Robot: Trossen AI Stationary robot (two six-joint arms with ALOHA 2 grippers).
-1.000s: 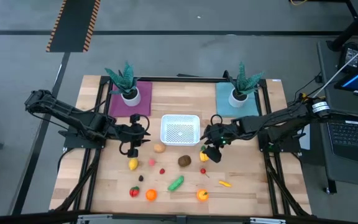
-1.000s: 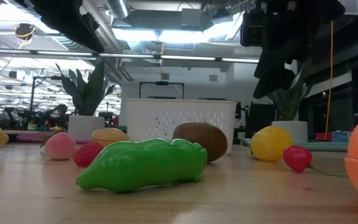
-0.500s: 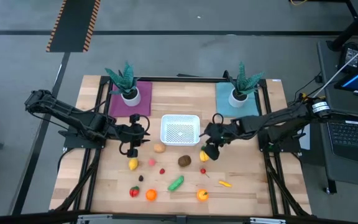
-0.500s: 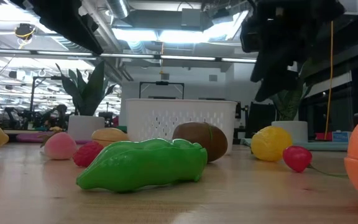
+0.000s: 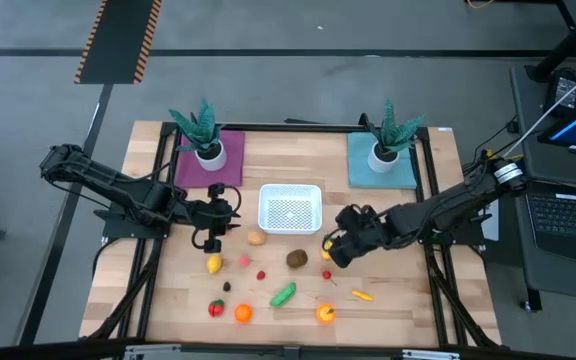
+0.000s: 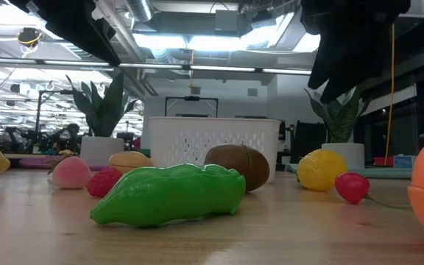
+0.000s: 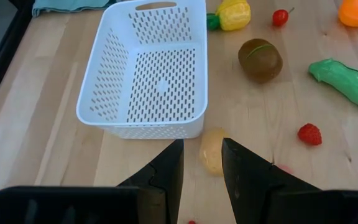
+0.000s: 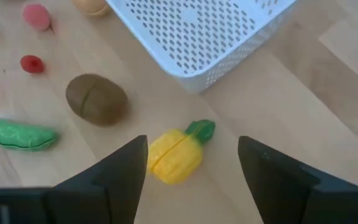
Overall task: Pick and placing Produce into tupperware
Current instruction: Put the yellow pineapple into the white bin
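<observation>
while both arms hang above the wooden table point(image 5: 388, 310), the white perforated tupperware point(image 5: 289, 209) sits empty at centre. right gripper point(image 8: 191, 163): fingers spread, nothing held, above the yellow toy pepper point(image 8: 176, 154) near the basket's corner. left gripper point(image 7: 202, 163): fingers narrowly parted, empty, over the tan potato point(image 7: 212, 150). brown kiwi point(image 5: 296, 258), green pea pod point(image 5: 284, 294) and red strawberry point(image 7: 309, 133) lie loose on the table.

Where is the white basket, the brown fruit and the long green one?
white basket point(image 5: 289, 191): high view, on its far rim.
brown fruit point(image 5: 296, 259): high view, on the middle of its top.
long green one point(image 6: 169, 194): low view, on the middle of its side.
</observation>
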